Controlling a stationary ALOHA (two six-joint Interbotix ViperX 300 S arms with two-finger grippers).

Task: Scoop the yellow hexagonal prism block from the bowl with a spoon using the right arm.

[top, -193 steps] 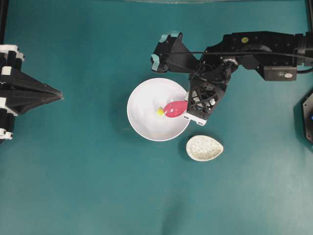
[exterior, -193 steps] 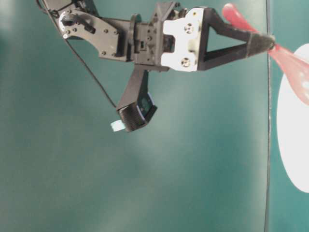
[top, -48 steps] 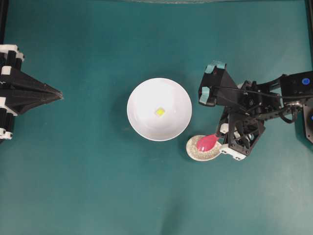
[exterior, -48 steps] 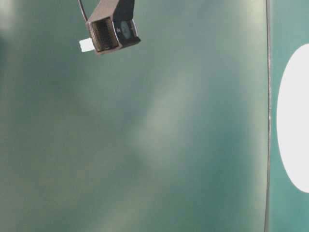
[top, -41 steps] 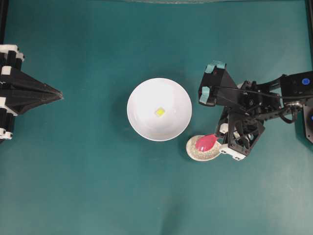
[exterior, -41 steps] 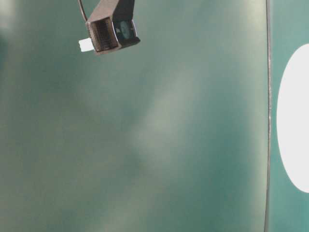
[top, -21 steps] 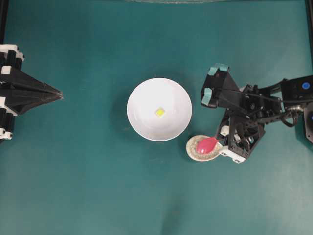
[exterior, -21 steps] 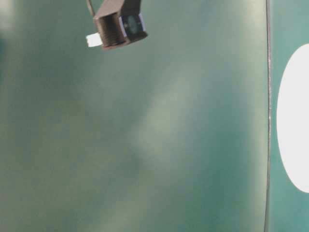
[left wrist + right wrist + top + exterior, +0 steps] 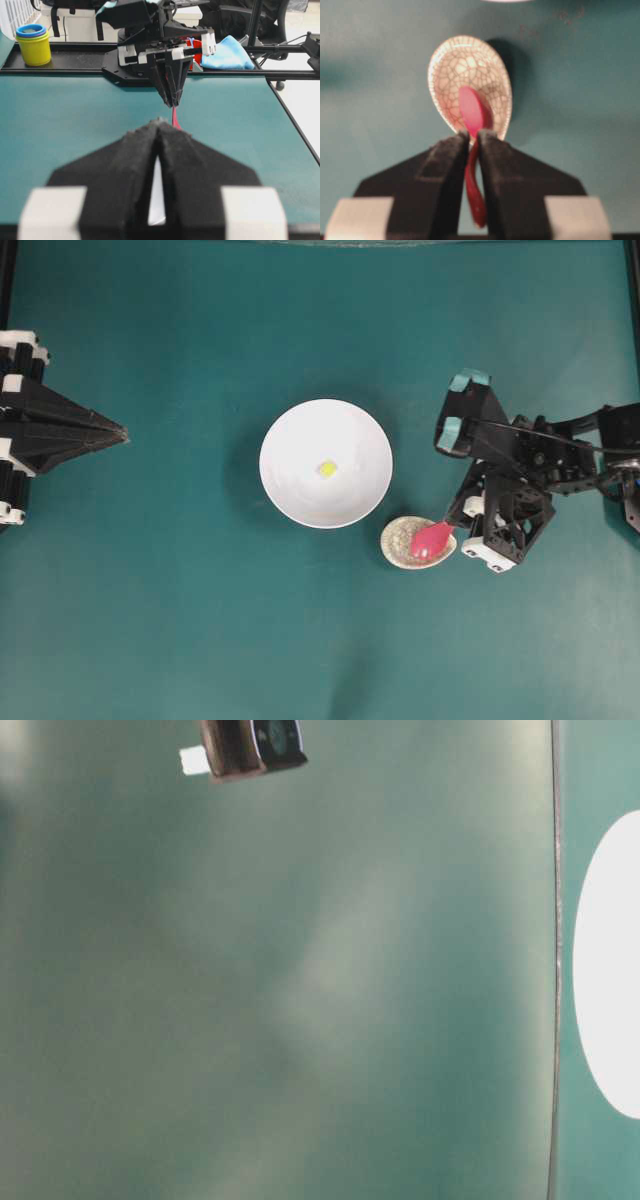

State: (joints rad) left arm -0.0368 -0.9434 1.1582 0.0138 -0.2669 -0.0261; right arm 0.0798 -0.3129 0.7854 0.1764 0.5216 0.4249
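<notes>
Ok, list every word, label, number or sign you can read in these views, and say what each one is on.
No readable text in any view.
The white bowl, pink-red spoon, speckled spoon rest and yellow cup carry no markings.
The teal patches on the right arm are plain.
The small lens-like part at table level is too blurred to read.

You see a teal table (image 9: 180, 620) filling the overhead frame. At its centre sits the white bowl (image 9: 300, 500). Just beside it, to the lower right, lies a small speckled oval dish (image 9: 400, 540), close to the bowl's rim. Whether the two touch, you cannot tell.
</notes>
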